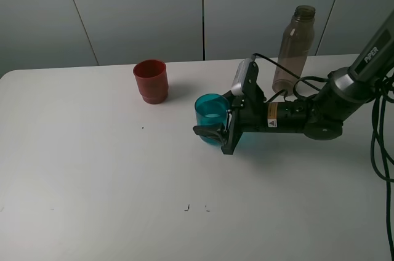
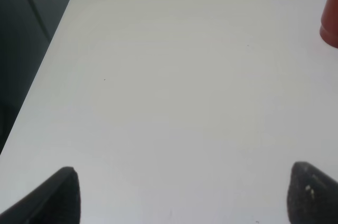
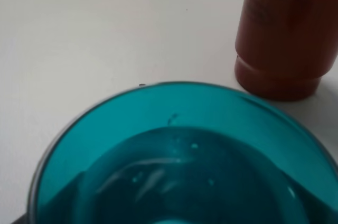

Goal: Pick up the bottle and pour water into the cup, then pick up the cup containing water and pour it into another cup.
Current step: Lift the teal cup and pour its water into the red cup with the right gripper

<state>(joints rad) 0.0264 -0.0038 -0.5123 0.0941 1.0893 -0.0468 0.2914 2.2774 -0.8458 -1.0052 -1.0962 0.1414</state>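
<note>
From the high camera, the teal cup stands upright on the counter. The right claw reaches in level from the cup's right, one finger in front of its wall and one behind. It looks closed on the cup, which rests on the counter and is not yet lifted. The bottle stands upright behind and to the right of the teal cup, apart from it and free of both claws. The red cup sits behind and to the left of the teal cup, with a clear gap between them.

In the left wrist view, the left claw is spread wide with nothing between its tips. It hangs over bare counter, and only an edge of the red cup shows. The teal cup is out of this view.

The right wrist view looks straight into the teal cup, and water lies in its bottom. The red cup stands just beyond it, part of its inside showing over the near rim.

Judging by this, the pour from the bottle is done and the second stage is just beginning. What is left is lifting the teal cup, carrying it to the red cup and tipping the water in.
</note>
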